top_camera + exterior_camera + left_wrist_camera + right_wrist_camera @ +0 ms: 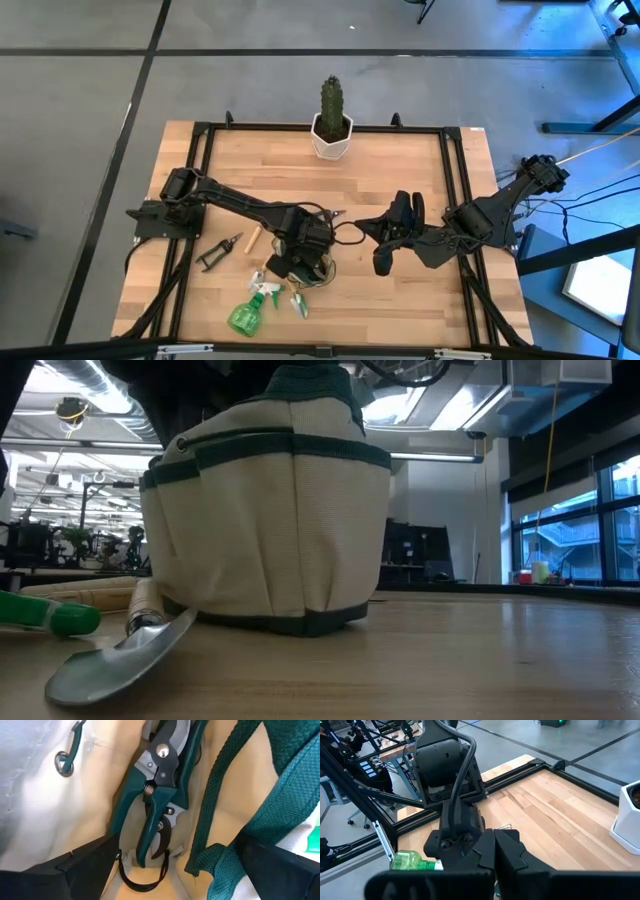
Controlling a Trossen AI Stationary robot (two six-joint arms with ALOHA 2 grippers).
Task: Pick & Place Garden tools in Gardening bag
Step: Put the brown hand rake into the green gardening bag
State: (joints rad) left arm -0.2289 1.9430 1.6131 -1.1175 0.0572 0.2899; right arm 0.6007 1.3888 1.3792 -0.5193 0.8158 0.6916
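Note:
The gardening bag, tan with dark green trim, stands on the table under my left gripper, which points down into its mouth, open. Teal-handled pruning shears lie inside the bag, between and beyond the fingers, apart from them. The bag's green strap hangs beside them. Outside lie dark shears, a wooden handle, a silver trowel and a green spray bottle. My right gripper hovers shut to the bag's right, holding nothing.
A green cactus in a white pot stands at the table's far edge, middle. A dark metal frame runs around the tabletop. Bare wood lies along the right near side.

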